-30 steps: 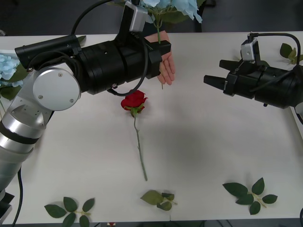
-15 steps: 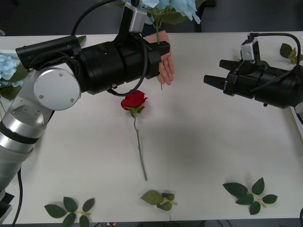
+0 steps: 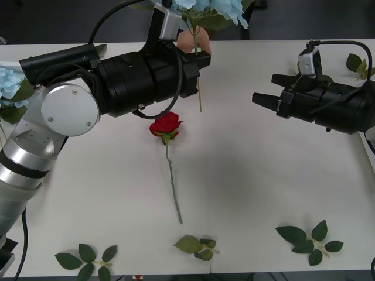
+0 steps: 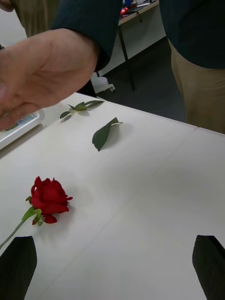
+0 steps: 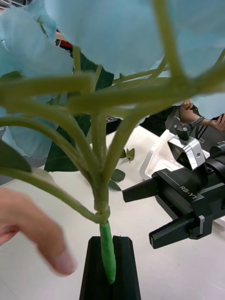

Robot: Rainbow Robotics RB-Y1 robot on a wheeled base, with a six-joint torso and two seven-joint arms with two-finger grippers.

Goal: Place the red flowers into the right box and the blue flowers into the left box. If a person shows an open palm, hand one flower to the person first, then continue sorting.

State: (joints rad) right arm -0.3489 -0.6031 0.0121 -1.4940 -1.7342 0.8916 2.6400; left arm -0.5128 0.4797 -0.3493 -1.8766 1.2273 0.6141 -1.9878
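Note:
My left gripper point(image 3: 198, 57) is raised over the table's far side, shut on the green stem point(image 5: 107, 255) of a blue flower point(image 3: 212, 8) that stands upright. A person's hand point(image 3: 193, 40) is just behind that stem, its fingers point(image 5: 44, 234) close to it; I cannot tell if they touch. A red flower point(image 3: 166, 125) lies on the table below the left arm, stem toward me, also seen as a red flower point(image 4: 48, 197) from the right wrist. My right gripper point(image 3: 256, 99) hovers open at the right, apart from everything. The left box point(image 4: 19, 125) shows a white rim.
More blue flowers point(image 3: 8, 82) lie at the left edge. Loose leaf sprigs point(image 3: 309, 239) lie along the front edge, and others point(image 4: 105, 133) on the far side. A white edge of the right box point(image 5: 154, 154) shows behind the right arm. The person stands across the table.
The person's hand has drawn back from under the stem's tip, where it lay palm up, to beside the stem at the far edge. Both arms and the rose stayed still.

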